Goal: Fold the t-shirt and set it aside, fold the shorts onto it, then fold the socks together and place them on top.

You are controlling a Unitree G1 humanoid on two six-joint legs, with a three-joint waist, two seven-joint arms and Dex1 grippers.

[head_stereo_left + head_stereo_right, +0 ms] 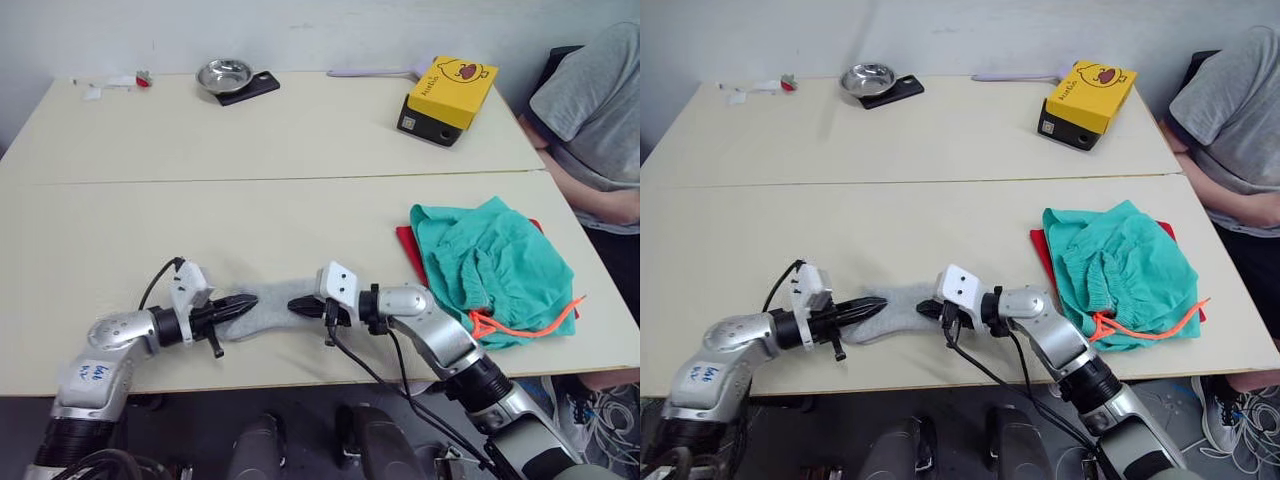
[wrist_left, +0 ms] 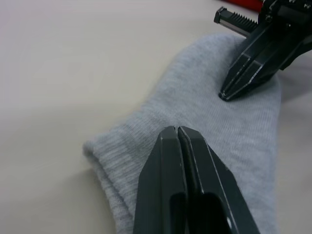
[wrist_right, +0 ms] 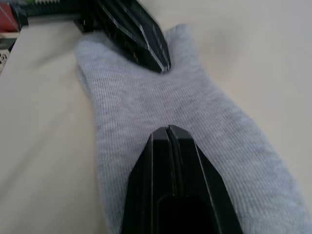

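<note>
Both arms low, reaching in toward each other near front table edge. Left arm comes from left, elbow bent, wrist level. Left gripper (image 1: 240, 303) points right, two black fingers pressed tight together, tip resting on grey socks (image 1: 268, 304). Right arm comes from right, elbow bent, forearm angled in. Right gripper (image 1: 298, 305) points left, fingers pressed tight together too, tip on same socks. Two tips face each other, near but apart.
</note>
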